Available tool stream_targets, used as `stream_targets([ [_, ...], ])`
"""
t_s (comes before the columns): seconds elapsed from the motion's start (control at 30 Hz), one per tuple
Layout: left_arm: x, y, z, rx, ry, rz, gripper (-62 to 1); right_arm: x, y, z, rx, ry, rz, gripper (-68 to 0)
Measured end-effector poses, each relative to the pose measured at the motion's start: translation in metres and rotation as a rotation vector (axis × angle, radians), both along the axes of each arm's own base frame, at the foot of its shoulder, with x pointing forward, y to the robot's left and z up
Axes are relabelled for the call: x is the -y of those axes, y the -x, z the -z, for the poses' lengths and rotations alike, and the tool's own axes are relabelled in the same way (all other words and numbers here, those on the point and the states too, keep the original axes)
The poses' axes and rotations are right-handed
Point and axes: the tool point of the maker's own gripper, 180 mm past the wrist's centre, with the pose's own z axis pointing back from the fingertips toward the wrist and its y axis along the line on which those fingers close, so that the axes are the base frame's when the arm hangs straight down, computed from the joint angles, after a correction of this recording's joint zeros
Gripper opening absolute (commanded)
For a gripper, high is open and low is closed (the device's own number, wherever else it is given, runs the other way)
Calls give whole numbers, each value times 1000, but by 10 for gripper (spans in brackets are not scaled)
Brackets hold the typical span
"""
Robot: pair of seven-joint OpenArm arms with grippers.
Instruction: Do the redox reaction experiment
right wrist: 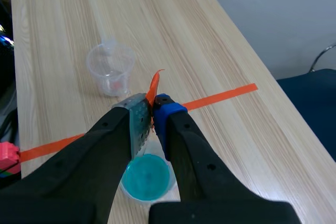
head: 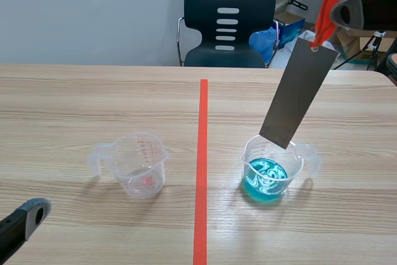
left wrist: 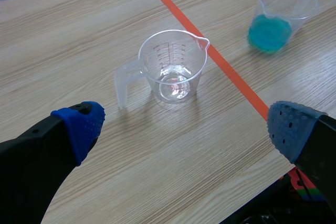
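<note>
Fingers of right gripper [right wrist: 153, 109] clamped on orange tag [head: 327, 5] | grey metal strip [head: 299, 91] hung tilted above blue-liquid cup [head: 273, 175], toward near right corner of desk [head: 62, 91] | left gripper [left wrist: 185, 127] spread wide, nothing held, empty cup [left wrist: 173, 66] ahead

Counter [head: 74, 97]: pale wood-grain top, smooth, mostly matt. Empty measuring cup [head: 139, 166]: thin clear plastic, glossy, with a red printed scale. Second cup [head: 271, 169]: same clear plastic, holding opaque turquoise liquid with white swirls. Grey plate [head: 299, 91]: flat sheet metal, dull, no shine. Orange tag [head: 325, 7] at its top: thin, tape-like. The left fingers [left wrist: 37, 166]: black hard plastic, matt; pads [left wrist: 81, 124] blue, dotted, rubbery. Chair [head: 229, 17]: black moulded plastic, slight gloss, metal tube frame.
</note>
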Motion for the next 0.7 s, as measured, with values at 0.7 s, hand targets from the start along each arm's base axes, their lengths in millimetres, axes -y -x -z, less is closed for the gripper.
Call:
stream_targets([
  [0.7, 0, 0, -1, 7, 5, 0, 14, 1, 0, 2, -1, 11, -1, -667],
])
